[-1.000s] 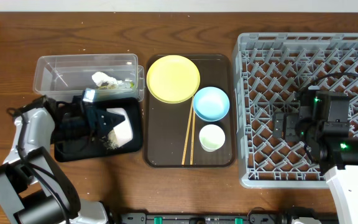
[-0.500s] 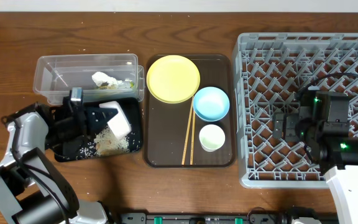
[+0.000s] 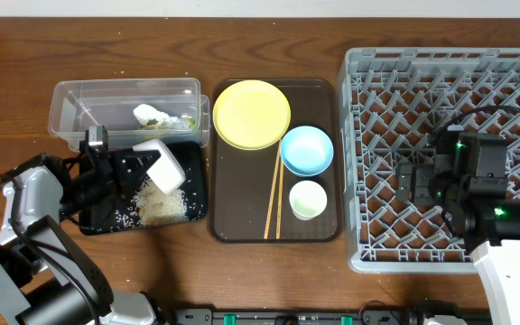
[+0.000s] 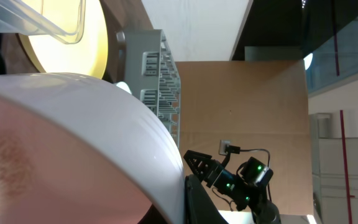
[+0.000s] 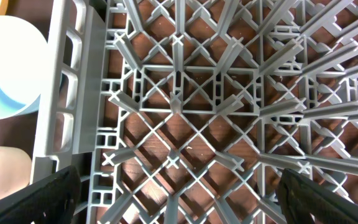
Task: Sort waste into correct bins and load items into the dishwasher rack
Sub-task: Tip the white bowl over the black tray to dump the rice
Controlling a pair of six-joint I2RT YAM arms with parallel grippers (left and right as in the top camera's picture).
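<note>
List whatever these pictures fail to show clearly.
- Whether anything is inside the white bowl: tilted overhead, too close and blurred in the left wrist view.
- Left gripper fingertips: hidden by the bowl in both views.
- Right gripper fingers: cut off by the bottom edge in the right wrist view, covered by the right arm overhead.
- Black tray, left end: under the left arm overhead.

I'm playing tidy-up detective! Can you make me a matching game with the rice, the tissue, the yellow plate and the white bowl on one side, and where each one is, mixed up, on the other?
Things:
1. rice grains
2. crumpled tissue
3. yellow plate
4. white bowl

Places:
A. on the brown serving tray
B. held by the left gripper
C. in the black tray
D. in the clear tub

Pairs: 1-C, 2-D, 3-A, 4-B.
</note>
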